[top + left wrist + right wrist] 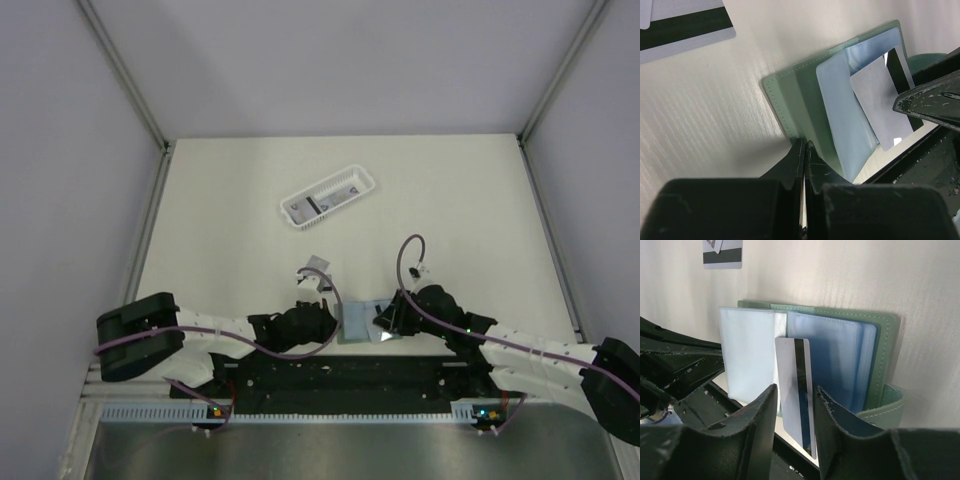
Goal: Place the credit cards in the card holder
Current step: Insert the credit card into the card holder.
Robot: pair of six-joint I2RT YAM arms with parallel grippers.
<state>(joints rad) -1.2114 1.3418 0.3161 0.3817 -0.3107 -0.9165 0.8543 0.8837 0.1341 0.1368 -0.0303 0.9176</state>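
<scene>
Began to pinch a credit card in the right claw, over the open card holder. Touched the holder's edge with the tight-closed left claw. Found the holder at the middle of the bench's near edge, another card just behind.

No text, number, brand or sign can be read in any view. The light-grey plastic card with a black stripe, centre of the right wrist frame, is otherwise blank. The sage-green rectangular card holder shows no lettering.
</scene>
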